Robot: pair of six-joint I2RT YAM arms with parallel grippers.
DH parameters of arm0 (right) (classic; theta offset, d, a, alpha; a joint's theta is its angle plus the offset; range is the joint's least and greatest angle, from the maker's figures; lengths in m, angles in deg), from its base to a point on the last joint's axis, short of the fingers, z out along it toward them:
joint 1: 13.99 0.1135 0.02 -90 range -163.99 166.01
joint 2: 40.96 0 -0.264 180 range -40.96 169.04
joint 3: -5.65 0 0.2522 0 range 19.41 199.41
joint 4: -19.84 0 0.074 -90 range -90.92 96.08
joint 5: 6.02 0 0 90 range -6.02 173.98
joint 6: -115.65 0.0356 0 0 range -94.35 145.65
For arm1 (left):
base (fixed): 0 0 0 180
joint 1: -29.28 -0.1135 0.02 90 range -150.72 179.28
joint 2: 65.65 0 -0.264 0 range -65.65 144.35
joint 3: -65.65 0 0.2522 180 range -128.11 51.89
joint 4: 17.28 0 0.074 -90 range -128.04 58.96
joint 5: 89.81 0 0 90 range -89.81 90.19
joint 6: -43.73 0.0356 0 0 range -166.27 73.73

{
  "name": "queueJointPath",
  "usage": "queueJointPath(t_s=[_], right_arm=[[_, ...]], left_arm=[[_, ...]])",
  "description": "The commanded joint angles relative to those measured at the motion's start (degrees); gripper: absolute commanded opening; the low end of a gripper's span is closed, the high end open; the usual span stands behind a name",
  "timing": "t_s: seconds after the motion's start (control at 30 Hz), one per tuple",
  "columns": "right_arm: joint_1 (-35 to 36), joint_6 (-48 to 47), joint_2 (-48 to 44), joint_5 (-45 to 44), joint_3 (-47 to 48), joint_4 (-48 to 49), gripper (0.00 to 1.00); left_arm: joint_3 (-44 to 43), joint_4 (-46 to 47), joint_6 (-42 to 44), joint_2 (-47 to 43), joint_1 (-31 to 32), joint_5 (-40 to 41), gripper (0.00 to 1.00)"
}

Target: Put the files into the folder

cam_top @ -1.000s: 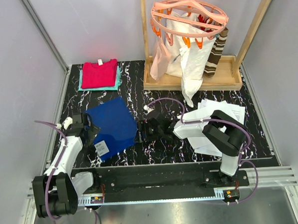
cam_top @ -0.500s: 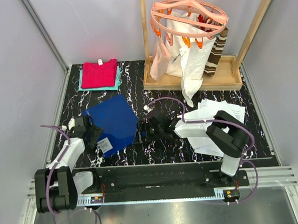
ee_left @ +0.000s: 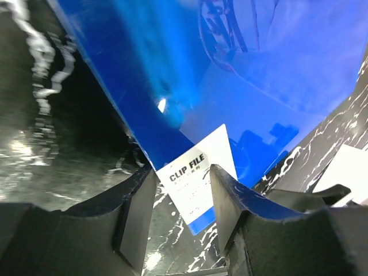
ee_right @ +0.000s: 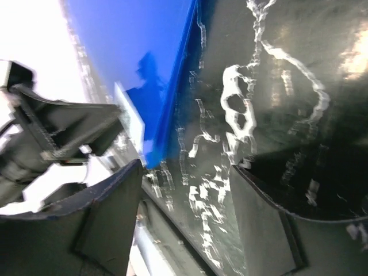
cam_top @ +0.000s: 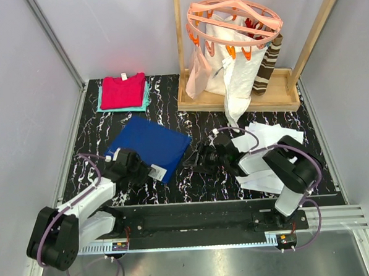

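None of the files is in the folder yet. The white sheets lie on the right of the desk, and the folder lies closed left of centre. The left gripper has its jaws half-wide astride the corner with the label. The right gripper has wide, empty jaws near the folder's edge.

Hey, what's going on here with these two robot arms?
The left pincer straddles, jaws apart, the white-labelled corner of the glossy royal-blue plastic folder. The right pincer, open and empty, hovers by the folder's right edge. The thin white printed paper sheets lie on the black marbled table to the right, not yet inside.
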Motion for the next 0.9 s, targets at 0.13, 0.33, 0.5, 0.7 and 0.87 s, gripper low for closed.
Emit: queueJointPath(t_s=[0.13, 0.33, 0.5, 0.7, 0.87], right_arm=[[0.2, 13.1, 12.9, 9.4, 0.2, 29.2, 0.44], [0.2, 16.7, 19.4, 11.5, 1.5, 38.2, 0.51], [0.2, 17.3, 21.8, 11.5, 3.4, 40.2, 0.49], [0.1, 16.4, 23.0, 11.5, 6.3, 37.7, 0.41], [0.2, 16.6, 24.5, 11.5, 7.2, 37.6, 0.41]], left_arm=[[-0.1, 2.8, -3.7, 3.8, 4.9, -0.5, 0.48], [0.3, 2.4, -3.4, 2.5, 5.3, 0.2, 0.48], [0.8, 3.0, -3.6, 3.3, 5.3, 0.3, 0.49], [0.6, 3.4, -3.4, 4.1, 5.3, 0.1, 0.49], [0.8, 3.5, -3.2, 4.0, 5.3, 0.1, 0.49]])
